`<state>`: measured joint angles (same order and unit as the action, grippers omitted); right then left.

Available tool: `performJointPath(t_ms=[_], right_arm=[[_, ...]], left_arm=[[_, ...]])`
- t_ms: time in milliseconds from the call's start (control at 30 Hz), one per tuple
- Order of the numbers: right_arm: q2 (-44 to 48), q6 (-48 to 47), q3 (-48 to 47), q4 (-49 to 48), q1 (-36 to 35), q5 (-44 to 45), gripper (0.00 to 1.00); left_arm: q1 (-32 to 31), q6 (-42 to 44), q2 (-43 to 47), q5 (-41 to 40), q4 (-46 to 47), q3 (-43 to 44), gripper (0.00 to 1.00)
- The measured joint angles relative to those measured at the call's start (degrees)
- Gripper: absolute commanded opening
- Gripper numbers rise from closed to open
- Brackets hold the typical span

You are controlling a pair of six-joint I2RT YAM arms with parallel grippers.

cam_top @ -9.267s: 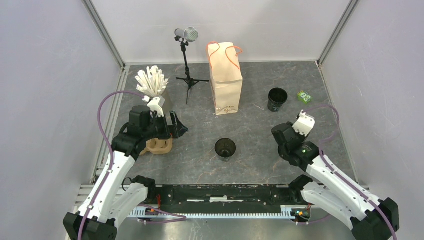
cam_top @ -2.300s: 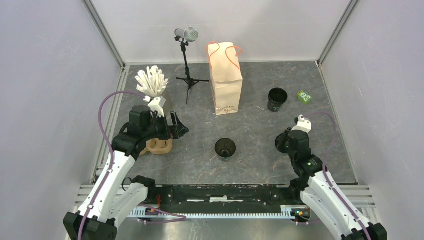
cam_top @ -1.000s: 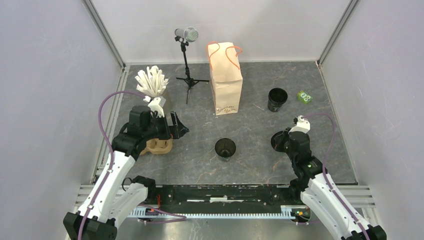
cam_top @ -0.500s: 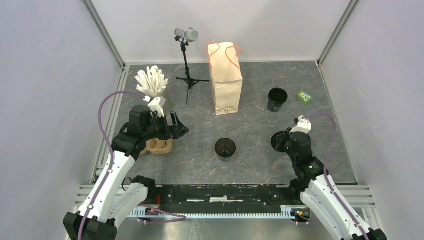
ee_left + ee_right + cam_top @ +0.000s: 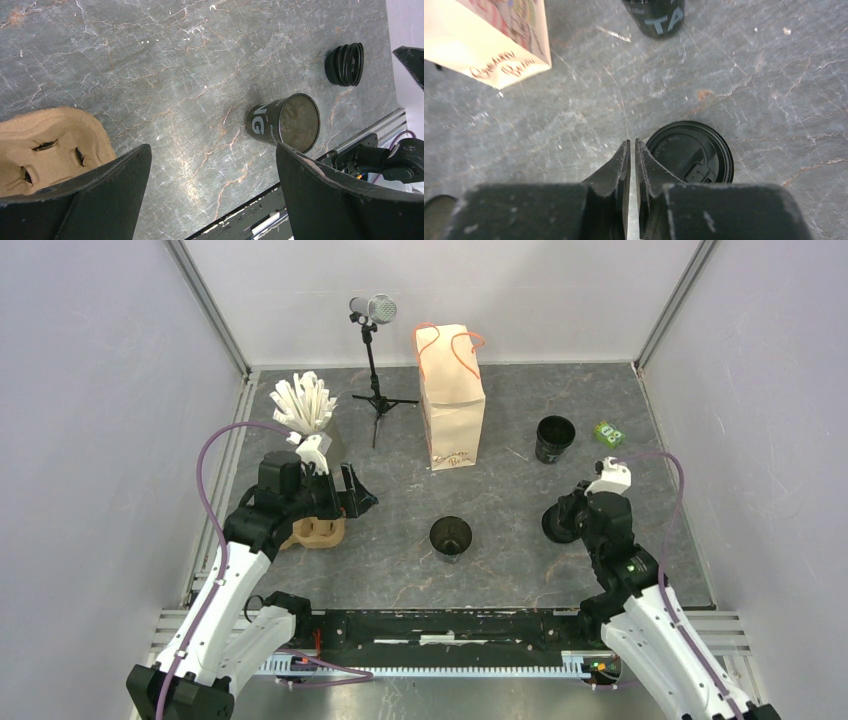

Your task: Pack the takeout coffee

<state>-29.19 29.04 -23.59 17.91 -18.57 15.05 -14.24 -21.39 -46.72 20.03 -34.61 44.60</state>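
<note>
Right claw farther right — two cups, one stack of lids

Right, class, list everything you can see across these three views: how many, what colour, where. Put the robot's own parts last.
paper bag: 1, brown with orange handles, standing at back centre
microphone on a tripod: 1, black and grey, left of the bag
white sticks: one bunch, white, back left
cup carrier: 1, tan cardboard, left side under the left arm
black cups: 2, black, one near centre front, the other right of the bag
black lids: one stack, black, flat on the table, right side
green packet: 1, green, back right
table: 1, grey marbled
left gripper: 1, black, open, beside the carrier
right gripper: 1, black, shut, beside the lids
</note>
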Motion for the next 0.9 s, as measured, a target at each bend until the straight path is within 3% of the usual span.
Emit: performJointPath(t_ms=[133,200,900], right_arm=[[-4.74,-1.86,-0.15,0.59,0.00,-2.27,0.32],[-5.84,-2.21,0.61,0.55,0.00,-3.85,0.34],[-9.79,-1.29,4.81,-3.19,0.15,-5.11,0.25]], left_arm=[[0.00,0.00,0.00,0.00,0.00,0.00,1.00],[0.00,0.00,0.00,0.00,0.00,0.00,1.00],[0.00,0.02,0.35,0.00,0.00,-0.02,1.00]])
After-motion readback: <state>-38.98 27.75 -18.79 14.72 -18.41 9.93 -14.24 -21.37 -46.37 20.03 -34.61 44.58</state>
